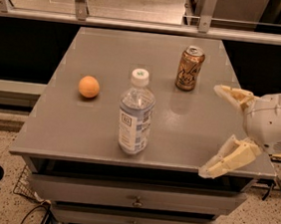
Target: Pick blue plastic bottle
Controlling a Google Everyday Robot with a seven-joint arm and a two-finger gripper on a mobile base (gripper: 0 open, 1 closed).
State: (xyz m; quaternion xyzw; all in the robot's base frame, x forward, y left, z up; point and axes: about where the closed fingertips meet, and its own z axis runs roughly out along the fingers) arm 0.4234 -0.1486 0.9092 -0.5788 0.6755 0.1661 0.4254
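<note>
Gray tabletop, blue plastic bottle upright near the middle, pincer spread wide by the right edge, holding nothing.

Orange sits left on grey counter; gold-brown drink can upright back right, well apart. Drawers below. Hand at counter's front-right edge.

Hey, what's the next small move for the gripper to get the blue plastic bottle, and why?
Probably slide the gripper left toward the blue plastic bottle. The gripper hangs open at the right edge of the table, facing the bottle, which stands upright and apart from it. The can sits farther back, seemingly out of that path.
</note>
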